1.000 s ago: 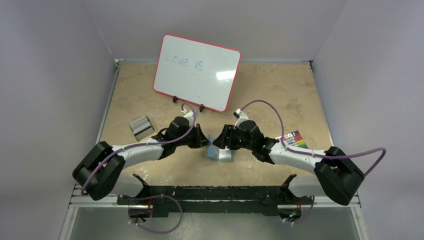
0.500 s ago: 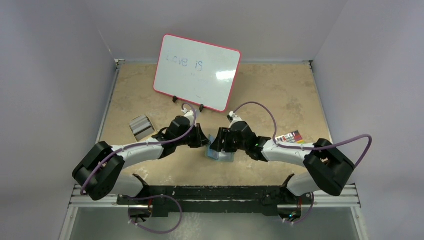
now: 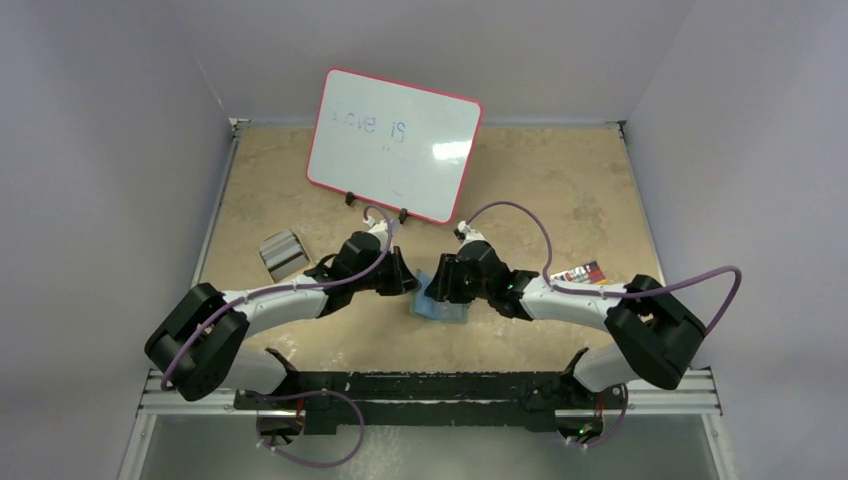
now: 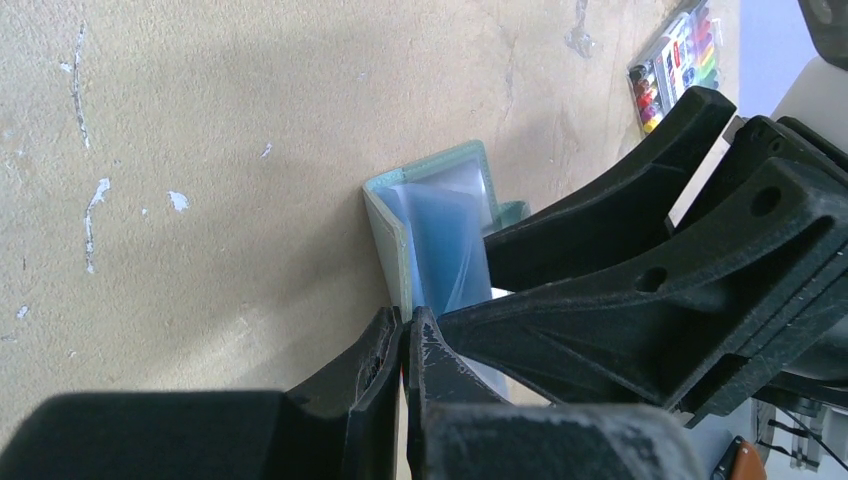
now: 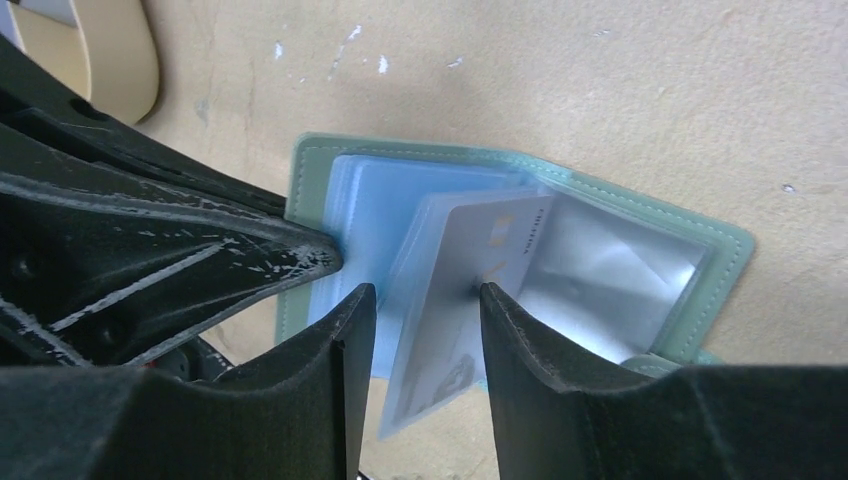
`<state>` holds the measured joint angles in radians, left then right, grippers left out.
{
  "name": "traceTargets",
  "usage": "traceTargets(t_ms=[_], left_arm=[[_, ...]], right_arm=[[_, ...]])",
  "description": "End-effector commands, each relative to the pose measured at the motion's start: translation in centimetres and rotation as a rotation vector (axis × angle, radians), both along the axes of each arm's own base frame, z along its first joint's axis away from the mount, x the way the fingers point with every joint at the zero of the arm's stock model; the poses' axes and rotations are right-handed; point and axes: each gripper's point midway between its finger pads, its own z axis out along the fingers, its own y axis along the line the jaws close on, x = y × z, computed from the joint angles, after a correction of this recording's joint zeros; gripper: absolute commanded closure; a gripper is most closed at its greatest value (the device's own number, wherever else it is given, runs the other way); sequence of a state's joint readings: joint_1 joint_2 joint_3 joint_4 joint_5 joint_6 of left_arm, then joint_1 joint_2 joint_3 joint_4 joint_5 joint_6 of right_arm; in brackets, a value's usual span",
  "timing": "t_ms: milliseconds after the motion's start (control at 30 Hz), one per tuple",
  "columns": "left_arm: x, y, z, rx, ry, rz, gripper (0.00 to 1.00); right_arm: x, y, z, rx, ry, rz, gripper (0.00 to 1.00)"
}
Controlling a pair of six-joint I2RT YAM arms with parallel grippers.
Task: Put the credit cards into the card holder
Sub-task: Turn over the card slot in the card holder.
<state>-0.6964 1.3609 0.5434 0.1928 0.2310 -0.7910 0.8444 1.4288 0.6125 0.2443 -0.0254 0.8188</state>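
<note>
**Entry: sleeve page of card holder between right fingers, 2 arms engaged**

1. Left gripper (image 4: 403,335): clenched. Its 2 fingers meet on the edge of the holder (image 4: 385,235) nearest them and pin that flap up and open. Nothing else is in the grasp.

2. Right gripper (image 5: 425,295): jaws apart, straddling 1 whitish sleeve page of the holder. 1 finger touches the page. A sliver of gap shows at the other, so no firm clamp is seen.

3. Holder: sage green, open on the table (image 5: 600,80), between the 2 grippers and just beyond both sets of fingertips. A clear pocket past the right fingertips looks empty.

4. Pages: the whitish 1 stands tilted between the right fingers. It stands up from the holder's fold. Blue sheets (image 5: 365,215) lie against the flap on the left gripper's side. Whether they are cards or sleeves cannot be told.

5. Step in hand, as judged: taking hold of the whitish page.

6. Handling notes, as judged:
   - Close lightly on the page's free edge.
   - Later, line a card up with the pocket mouth, then push straight along its length.
   - Have the left gripper hold the flap taut so the mouth gapes and the holder cannot slide.
   - Let go of a card only once most of it is sheathed.

7. Risk: a corner may snag a sleeve edge and the page may buckle.
</note>
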Motion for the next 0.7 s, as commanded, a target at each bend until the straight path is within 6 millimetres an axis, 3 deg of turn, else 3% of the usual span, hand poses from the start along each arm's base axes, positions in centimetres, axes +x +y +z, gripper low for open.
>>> traceTargets(t_ms=[0, 167, 400, 667], left_arm=[[1.2, -0.9, 2.9, -0.042, -0.087, -0.008, 1.0], [1.2, -0.8, 2.7, -0.036, -0.085, -0.006, 1.0], [1.2, -0.7, 2.5, -0.03, -0.085, -0.006, 1.0], [1.2, -0.9, 2.6, -0.038, -0.086, -0.008, 1.0]], right_arm=[[1.0, -0.4, 1.4, -0.03, -0.047, -0.038, 0.56], [1.2, -1.1, 1.6, -0.052, -0.06, -0.057, 0.55], [1.3, -2.2, 1.6, -0.103, -0.074, -0.077, 0.39], [2.1, -3.3, 0.9, -0.21, -0.089, -0.091, 0.31]])
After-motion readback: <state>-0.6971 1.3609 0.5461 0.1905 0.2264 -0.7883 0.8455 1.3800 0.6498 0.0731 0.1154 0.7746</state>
